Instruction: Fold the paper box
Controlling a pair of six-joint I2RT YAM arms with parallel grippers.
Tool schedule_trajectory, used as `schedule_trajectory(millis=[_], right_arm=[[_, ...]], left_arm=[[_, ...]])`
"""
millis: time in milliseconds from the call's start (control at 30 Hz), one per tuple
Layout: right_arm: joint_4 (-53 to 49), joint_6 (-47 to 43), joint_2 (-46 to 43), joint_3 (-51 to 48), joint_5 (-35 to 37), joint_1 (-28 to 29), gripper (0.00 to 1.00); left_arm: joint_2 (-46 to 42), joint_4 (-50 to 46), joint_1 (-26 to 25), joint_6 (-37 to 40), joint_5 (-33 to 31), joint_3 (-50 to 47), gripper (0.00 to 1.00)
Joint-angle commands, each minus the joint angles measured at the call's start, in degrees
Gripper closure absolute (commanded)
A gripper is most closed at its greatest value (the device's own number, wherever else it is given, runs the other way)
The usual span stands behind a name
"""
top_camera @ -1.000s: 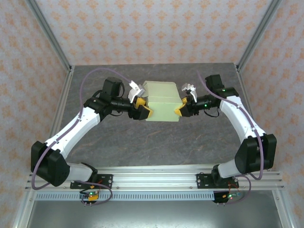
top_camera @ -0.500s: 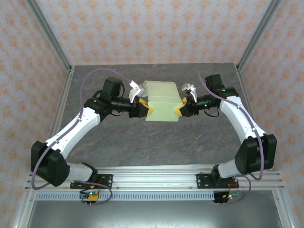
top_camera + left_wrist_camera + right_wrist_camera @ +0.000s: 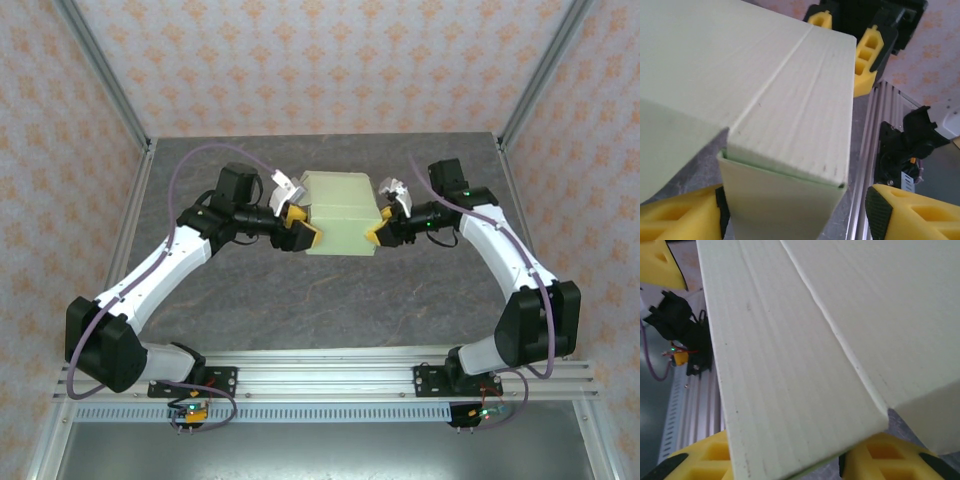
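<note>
The paper box (image 3: 340,215) is a pale green folded card shape lying mid-table between both arms. My left gripper (image 3: 300,228) is at its left end. In the left wrist view the box's end (image 3: 790,125) sits between the yellow fingers (image 3: 680,215), and bare table shows between the card and the right-hand finger, so the jaws stand open around it. My right gripper (image 3: 378,228) is at the box's right end. In the right wrist view a ribbed panel (image 3: 790,365) lies across both yellow fingers (image 3: 890,460), which close on the card's edge.
The grey stone-patterned table (image 3: 330,300) stretches in front of the box. An aluminium rail (image 3: 330,365) with both arm bases runs along the near edge. Metal frame posts (image 3: 110,90) and patterned walls close in the back and sides.
The left gripper closed on the box's left end several seconds ago and has opened again. The right gripper shifted slightly towards the box. The box stayed in place.
</note>
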Motion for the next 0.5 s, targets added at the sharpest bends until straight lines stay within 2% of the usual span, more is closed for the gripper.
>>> schedule_trajectory(millis=[0,67,133,267,400,467], right_arm=[[6.56,0.87,-0.78,-1.72,11.32,3.09,0.6],[9.21,1.27,-0.12,-2.19,16.89,4.8,0.6],[11.64,1.67,0.62,-2.4,22.09,6.48,0.6],[17.99,4.61,1.07,-3.54,33.22,9.34,0.61],[27.92,7.24,-0.08,-8.44,52.21,14.5,0.6],[31.73,8.18,0.05,-10.43,64.54,17.91,0.6]], left_arm=[[-2.08,3.5,3.56,-5.53,-4.85,-1.06,0.25],[-3.31,7.43,6.07,-9.92,-5.63,-3.31,0.23],[-4.93,10.08,8.33,-13.47,-9.05,-5.5,0.22],[-7.03,8.53,9.93,-15.1,-17.65,-7.16,0.21],[-8.49,7.84,10.82,-19.09,-26.99,-9.15,0.21],[-8.33,7.87,11.08,-20.34,-28.6,-9.89,0.21]])
